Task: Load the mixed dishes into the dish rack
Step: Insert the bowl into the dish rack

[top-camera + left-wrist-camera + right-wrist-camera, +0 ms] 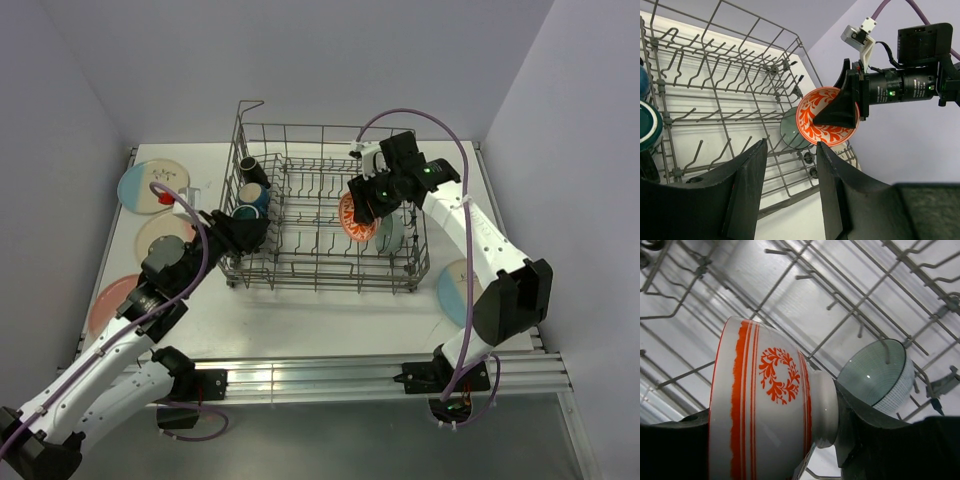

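The grey wire dish rack dominates the scene. Your left gripper hangs at its left end, fingers partly open and empty. Your right gripper clamps the orange-red bowl on edge inside the rack's right end, just beside the pale green bowl among the tines.

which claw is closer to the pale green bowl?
Right. The right claw, gripping the orange-red bowl, sits beside the pale green bowl at the dish rack's right end. The left claw hangs open at the left end, by the mugs.
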